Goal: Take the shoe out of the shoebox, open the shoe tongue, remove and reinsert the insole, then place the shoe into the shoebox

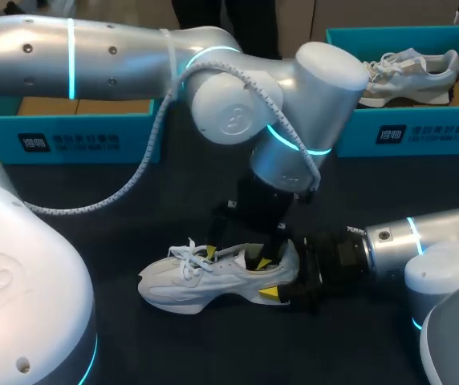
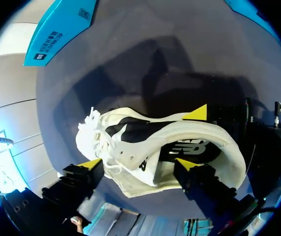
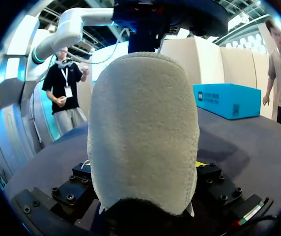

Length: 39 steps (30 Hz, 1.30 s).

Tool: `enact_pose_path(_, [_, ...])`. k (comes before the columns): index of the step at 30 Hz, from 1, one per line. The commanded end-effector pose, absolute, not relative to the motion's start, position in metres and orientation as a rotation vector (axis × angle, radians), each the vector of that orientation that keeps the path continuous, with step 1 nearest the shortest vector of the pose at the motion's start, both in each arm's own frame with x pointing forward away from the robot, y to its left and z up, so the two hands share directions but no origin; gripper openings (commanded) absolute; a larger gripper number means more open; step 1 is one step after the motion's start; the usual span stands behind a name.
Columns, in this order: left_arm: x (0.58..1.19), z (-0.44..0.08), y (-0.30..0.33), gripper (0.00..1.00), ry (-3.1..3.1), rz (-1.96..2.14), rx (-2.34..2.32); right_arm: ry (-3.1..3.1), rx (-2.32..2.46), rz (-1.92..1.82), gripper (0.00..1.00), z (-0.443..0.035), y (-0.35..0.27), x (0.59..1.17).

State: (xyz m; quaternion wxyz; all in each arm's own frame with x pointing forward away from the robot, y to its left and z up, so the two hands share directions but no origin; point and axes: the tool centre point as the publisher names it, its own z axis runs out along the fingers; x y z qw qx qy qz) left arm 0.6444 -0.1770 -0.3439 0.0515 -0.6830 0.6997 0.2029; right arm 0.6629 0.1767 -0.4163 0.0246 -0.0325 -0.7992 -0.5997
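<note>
White shoe [image 1: 213, 277] heel in right gripper [image 1: 273, 278]

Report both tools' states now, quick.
Left tool: open, fingers spread wide over the shoe.
Right tool: closed, holding the shoe by its heel.

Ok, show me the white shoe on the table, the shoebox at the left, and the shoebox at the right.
white shoe [image 1: 213, 277], head view, on its side at mid-length.
left shoebox [image 1: 77, 132], head view, on its front wall.
right shoebox [image 1: 438, 132], head view, on its front wall.
</note>
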Motion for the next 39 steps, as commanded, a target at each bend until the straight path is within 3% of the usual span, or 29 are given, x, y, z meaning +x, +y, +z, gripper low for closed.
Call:
enact_pose_path(1, [0.644,-0.346,-0.174,0.77,2.122,0.635,-2.077,-2.476,-0.101,-1.847,0.0,-0.416,0.178,0.664])
enact_pose_path(2, [0.644,-0.346,-0.172,0.72,2.116,0.641,-2.081,-2.476,-0.101,-1.847,0.0,-0.416,0.178,0.664])
enact_pose_path(4, [0.644,-0.347,-0.167,0.52,2.11,0.646,-2.087,-2.476,-0.101,-1.847,0.0,-0.416,0.178,0.664])
enact_pose_path(9, [0.642,-0.344,-0.158,0.42,2.099,0.645,-2.11,-2.476,-0.101,-1.847,0.0,-0.416,0.178,0.664])
enact_pose_path(13, [0.641,-0.339,-0.155,0.14,2.105,0.618,-2.137,-2.476,-0.101,-1.847,0.0,-0.416,0.178,0.664])
enact_pose_path(17, [0.639,-0.335,-0.156,0.15,2.135,0.58,-2.152,-2.476,-0.101,-1.847,0.0,-0.416,0.178,0.664])
enact_pose_path(19, [0.638,-0.332,-0.157,0.01,2.162,0.548,-2.157,-2.476,-0.101,-1.847,0.0,-0.416,0.178,0.664])
enact_pose_path(39, [0.633,-0.306,-0.125,0.0,2.273,-0.09,-2.443,-2.476,-0.101,-1.847,0.0,-0.416,0.178,0.664])
